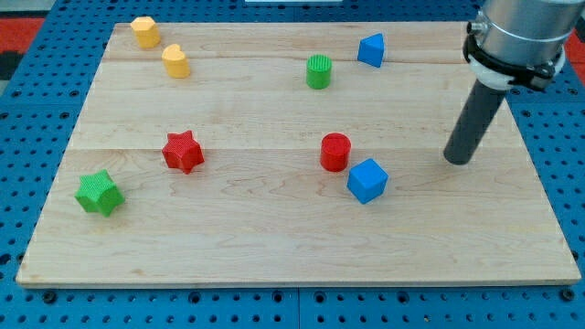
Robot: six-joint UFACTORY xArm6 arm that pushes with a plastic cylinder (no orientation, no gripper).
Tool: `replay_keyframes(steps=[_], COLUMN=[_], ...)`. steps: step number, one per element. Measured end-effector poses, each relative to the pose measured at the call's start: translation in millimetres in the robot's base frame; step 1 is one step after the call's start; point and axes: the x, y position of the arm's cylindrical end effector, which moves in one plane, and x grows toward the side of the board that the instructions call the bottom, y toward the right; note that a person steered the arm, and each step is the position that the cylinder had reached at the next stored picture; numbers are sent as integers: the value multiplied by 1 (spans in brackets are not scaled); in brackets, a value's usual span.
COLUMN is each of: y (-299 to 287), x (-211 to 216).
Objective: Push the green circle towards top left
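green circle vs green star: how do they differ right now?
Shape: the green circle is a round upright cylinder; the green star has points.
Place: the circle sits near the view's top, right of centre; the star sits low at the view's left edge.
Distance from my tip: the circle is nearer, the star far off.
Both are green, untouched.

Green circle (pixel 318 71): a short ribbed cylinder that stood upright on the wooden board near the view's top, right of centre. It touched nothing and sat apart from all other blocks.
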Motion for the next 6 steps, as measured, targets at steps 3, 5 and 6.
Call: replay_keyframes(steps=[3,5,6], y=[13,-141,-164], x=[-96,-124,-155])
